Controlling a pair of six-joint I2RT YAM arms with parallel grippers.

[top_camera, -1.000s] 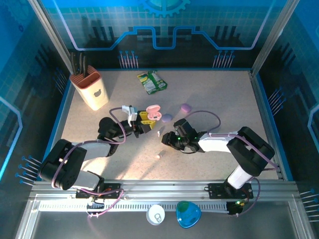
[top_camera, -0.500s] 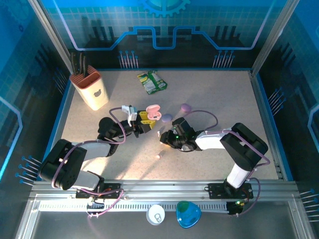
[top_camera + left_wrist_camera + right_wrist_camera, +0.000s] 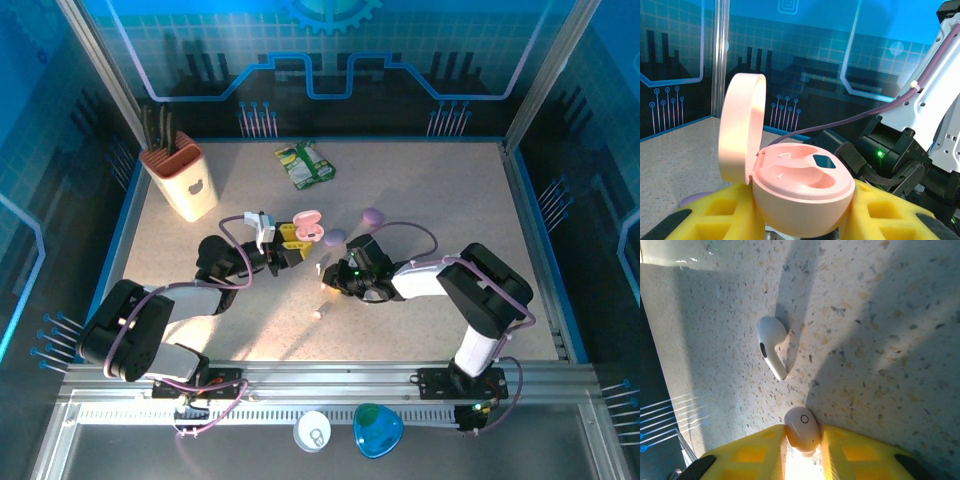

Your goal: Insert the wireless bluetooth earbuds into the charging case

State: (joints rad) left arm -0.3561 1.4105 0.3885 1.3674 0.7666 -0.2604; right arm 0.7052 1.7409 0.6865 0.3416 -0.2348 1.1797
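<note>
My left gripper (image 3: 805, 225) is partly closed, yellow pads clamped on the open pink case (image 3: 800, 192), lid up, mid-table (image 3: 880, 340). My right gripper (image 3: 802, 442) is nearly closed, both pads touching the pale earbud (image 3: 802, 429) between them. A white earbud (image 3: 771, 346) lies loose just beyond, apart from it.

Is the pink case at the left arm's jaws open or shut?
Open: the pink case has its lid hinged upright, leaving the inner wells exposed.
</note>
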